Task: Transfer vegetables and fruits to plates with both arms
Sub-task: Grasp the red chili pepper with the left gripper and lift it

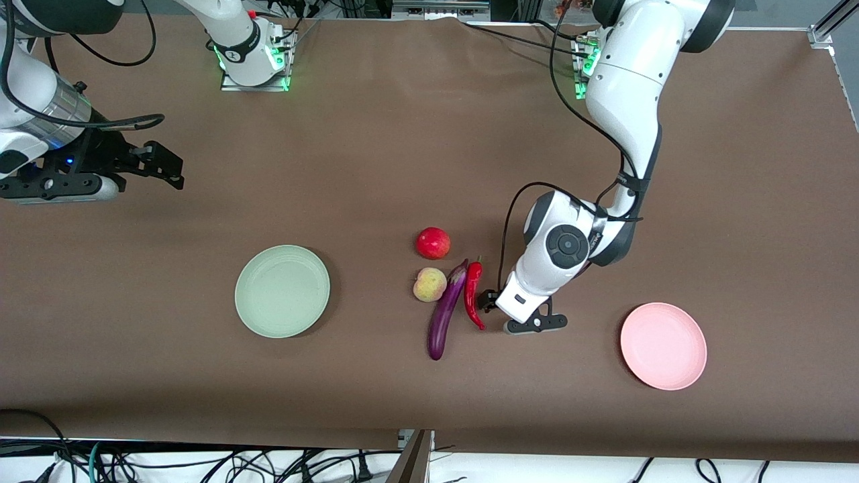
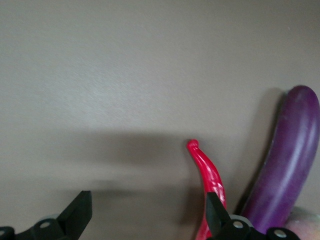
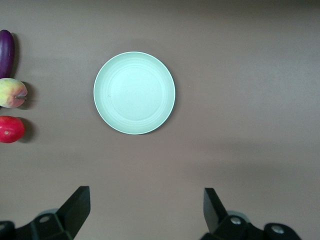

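The red chili pepper [image 1: 474, 295] lies beside the purple eggplant [image 1: 446, 312] at mid table. The pale peach [image 1: 429, 284] and red apple [image 1: 433, 243] lie just beside them, the apple farthest from the front camera. My left gripper [image 1: 493, 303] is down low beside the chili, open and empty. In the left wrist view its gap [image 2: 148, 215] is mostly bare cloth, with the chili [image 2: 206, 172] against one finger [image 2: 216, 216] and the eggplant [image 2: 289, 167] past it. My right gripper [image 1: 161, 164] waits open and empty [image 3: 145, 207] over the right arm's end. The mint plate [image 1: 282, 290] and pink plate [image 1: 663, 345] hold nothing.
The right wrist view shows the mint plate [image 3: 134, 93], eggplant tip [image 3: 6, 50], peach [image 3: 12, 92] and apple [image 3: 11, 129]. Both arm bases [image 1: 254, 57] stand along the table edge farthest from the front camera. Cables hang below the edge nearest it [image 1: 201, 463].
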Available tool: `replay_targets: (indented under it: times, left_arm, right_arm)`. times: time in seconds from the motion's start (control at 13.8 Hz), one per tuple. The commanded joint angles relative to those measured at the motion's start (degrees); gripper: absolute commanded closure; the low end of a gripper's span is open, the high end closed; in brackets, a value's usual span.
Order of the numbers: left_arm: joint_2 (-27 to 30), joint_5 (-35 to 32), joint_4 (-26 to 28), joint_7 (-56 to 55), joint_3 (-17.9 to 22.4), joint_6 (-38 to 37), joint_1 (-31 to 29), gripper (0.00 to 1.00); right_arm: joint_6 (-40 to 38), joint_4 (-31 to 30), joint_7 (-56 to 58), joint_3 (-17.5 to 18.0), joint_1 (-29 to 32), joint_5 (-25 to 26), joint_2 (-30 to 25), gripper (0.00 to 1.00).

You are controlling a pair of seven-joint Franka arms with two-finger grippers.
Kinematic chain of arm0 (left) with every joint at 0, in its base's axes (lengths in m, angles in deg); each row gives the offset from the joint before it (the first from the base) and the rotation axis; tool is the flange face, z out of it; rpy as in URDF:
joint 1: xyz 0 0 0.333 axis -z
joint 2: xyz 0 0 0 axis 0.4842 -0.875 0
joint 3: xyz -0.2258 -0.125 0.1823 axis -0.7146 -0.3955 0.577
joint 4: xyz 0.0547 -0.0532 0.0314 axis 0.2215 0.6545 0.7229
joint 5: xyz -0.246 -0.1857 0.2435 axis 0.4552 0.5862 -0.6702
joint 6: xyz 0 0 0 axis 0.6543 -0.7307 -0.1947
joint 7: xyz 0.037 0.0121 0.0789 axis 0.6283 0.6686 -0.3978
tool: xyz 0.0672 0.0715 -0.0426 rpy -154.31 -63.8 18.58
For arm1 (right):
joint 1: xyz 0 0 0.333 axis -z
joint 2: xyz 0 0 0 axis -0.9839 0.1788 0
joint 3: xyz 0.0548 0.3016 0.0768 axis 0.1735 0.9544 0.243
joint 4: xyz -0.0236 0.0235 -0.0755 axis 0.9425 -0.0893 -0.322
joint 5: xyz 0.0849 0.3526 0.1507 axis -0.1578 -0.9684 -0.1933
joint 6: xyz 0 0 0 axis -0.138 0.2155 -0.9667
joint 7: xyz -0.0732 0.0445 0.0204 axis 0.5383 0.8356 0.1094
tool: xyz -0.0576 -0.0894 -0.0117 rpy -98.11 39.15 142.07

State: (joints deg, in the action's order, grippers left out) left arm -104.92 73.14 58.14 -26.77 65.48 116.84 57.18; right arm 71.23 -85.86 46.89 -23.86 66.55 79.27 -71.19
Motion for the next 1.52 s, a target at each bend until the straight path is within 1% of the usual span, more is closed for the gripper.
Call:
replay_targets:
  times: [0.0, 0.07, 0.44, 0.73, 0.87, 0.94, 1.02, 1.09, 1.16, 1.23, 1.38, 1.45]
  left_arm:
    - [-2.5, 0.9, -1.8, -0.4, 0.9, 0.5, 2.9, 0.00]
    - [-2.7, 1.0, -1.8, -0.4, 0.9, 1.4, 3.1, 0.00]
    - [-2.8, 0.7, -1.1, 0.2, 0.9, 1.5, 4.4, 0.00]
    - [-4.3, 0.6, -1.2, -0.1, 0.9, 1.6, 5.5, 0.00]
    - [-5.1, 0.3, -1.1, 0.4, 0.9, 3.7, 5.5, 0.00]
    - [-5.1, 0.2, -1.1, 0.7, 0.9, 4.4, 5.5, 0.13]
    - [-5.1, 0.2, -1.1, 0.7, 0.9, 4.4, 5.4, 0.31]
    - [-5.1, 0.2, -1.1, 0.7, 0.9, 4.4, 5.2, 0.54]
    - [-5.0, 0.2, -1.2, 0.6, 0.9, 4.4, 5.0, 0.83]
    - [-4.5, 0.3, -1.4, 0.3, 0.9, 4.1, 4.9, 1.00]
    - [-3.4, 0.4, -1.6, 0.3, 1.4, 2.4, 4.4, 1.00]
    - [-2.4, 0.3, -1.7, 0.3, 1.4, 0.9, 2.6, 1.00]
  right_arm:
    - [-1.2, 0.9, 0.2, 0.0, 0.1, -0.3, -0.3, 0.00]
    - [-1.2, 0.9, 0.2, 0.0, 0.1, -0.3, -0.3, 0.00]
    - [-1.3, 0.9, 0.3, 0.0, 0.1, -0.3, -0.3, 0.00]
    - [-1.3, 0.9, 0.4, 0.0, 0.1, -0.3, -0.3, 0.00]
    - [-1.3, 0.9, 0.4, -0.1, 0.1, -0.3, -0.3, 0.00]
    - [-1.3, 0.9, 0.4, 0.0, 0.1, -0.3, -0.3, 0.00]
    - [-1.3, 0.9, 0.4, 0.0, 0.1, -0.3, -0.3, 0.00]
    - [-1.3, 0.9, 0.4, 0.0, 0.1, -0.3, -0.3, 0.00]
    - [-1.3, 0.9, 0.4, -0.1, 0.1, -0.3, -0.3, 0.00]
    - [-1.3, 0.9, 0.4, 0.0, 0.1, -0.3, -0.3, 0.00]
    - [-1.3, 0.9, 0.4, -0.1, 0.1, -0.3, -0.3, 0.00]
    - [-1.3, 0.9, 0.5, -0.1, 0.1, -0.3, -0.3, 0.00]
